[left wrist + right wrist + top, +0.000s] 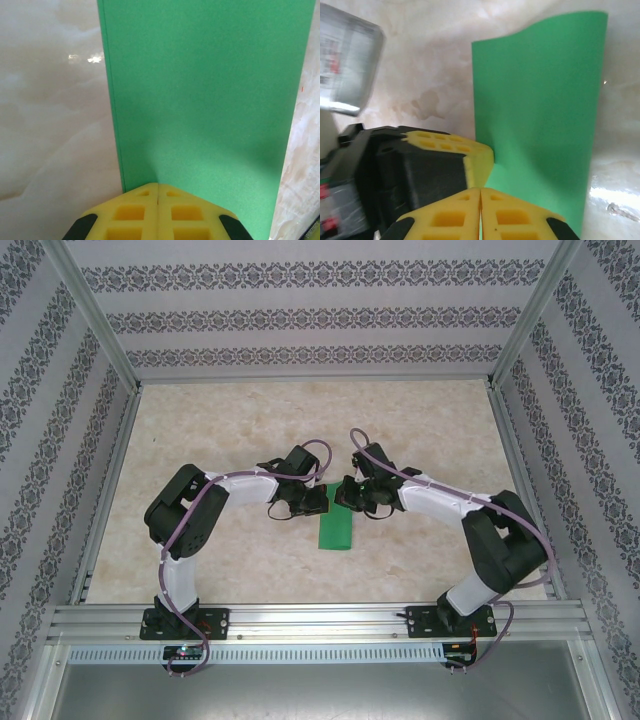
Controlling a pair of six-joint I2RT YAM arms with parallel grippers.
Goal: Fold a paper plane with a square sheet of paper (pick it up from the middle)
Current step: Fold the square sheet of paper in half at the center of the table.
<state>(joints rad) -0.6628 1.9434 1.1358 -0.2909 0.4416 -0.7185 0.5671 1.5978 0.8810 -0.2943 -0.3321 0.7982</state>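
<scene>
Green paper (337,532) was folded into a strip, not yet a plane. Left gripper (158,192) jaws pinched it; right gripper (480,192) jaws were closing, empty.

- Table (200,430): glossy top, beige marble pattern with darker veins.
- Walls (300,315): on three sides, pale paper with grey ornamental bands; the bands run level on the back wall.
- Posts (95,315): aluminium, one at each back corner, leaning outward in the top view.
- Rail (320,620): slotted aluminium profile along the near edge.
- Strip (320,652): pale, perforated, just below the rail.
- Panel (320,690): plain grey metal, nearest the camera.
- Light: even and diffuse; one small glare spot (85,59) on the table in the left wrist view.
</scene>
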